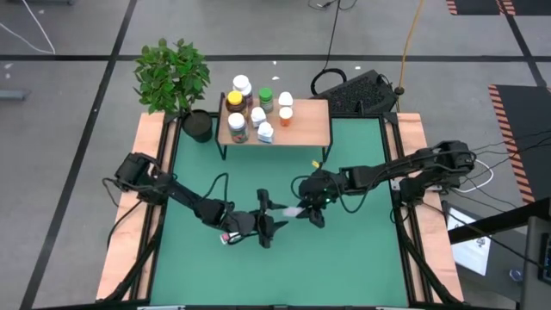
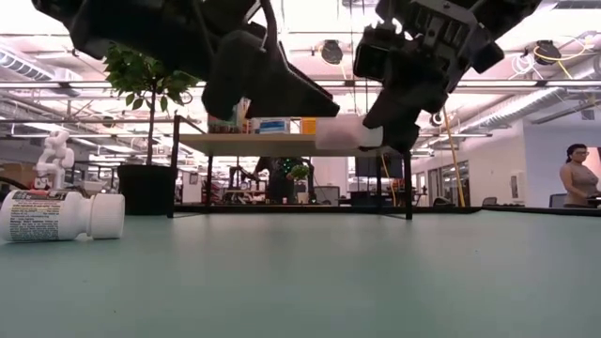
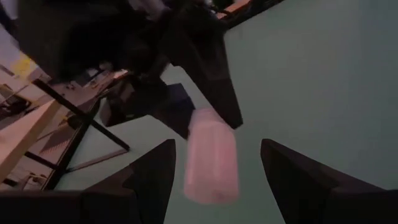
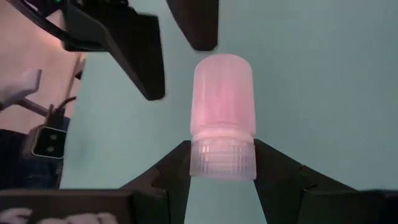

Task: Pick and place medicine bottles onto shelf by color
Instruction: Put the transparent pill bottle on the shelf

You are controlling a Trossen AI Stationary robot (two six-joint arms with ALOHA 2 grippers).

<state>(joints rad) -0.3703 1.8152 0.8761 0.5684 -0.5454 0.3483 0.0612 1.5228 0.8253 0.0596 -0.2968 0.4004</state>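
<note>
Pill bottle (image 4: pixel 222 112), white, light, rigid and smooth, hangs above the green table (image 1: pixel 362 250), right gripper (image 4: pixel 222 163) clamping its ribbed cap; left gripper (image 3: pixel 214 163) spread wide around its body.

Right claw (image 4: pixel 222 163): dark fingers on a ribbed whitish cap; bottle (image 4: pixel 222 112) body pale translucent pink-white. Left claw (image 1: pixel 265 219) dark too, facing it. Counter (image 1: pixel 344 258) mat is green, side rails light wood. Beyond both claws, shelf (image 1: pixel 310 120) has light wood top, thin black legs; bottles on it (image 1: pixel 256 108) mostly white-capped, one yellow cap, one green, one orange body. Lying bottle (image 2: pixel 61 215) by the left claw: white with printed label. Plant (image 1: pixel 172 73) green, pot black.
</note>
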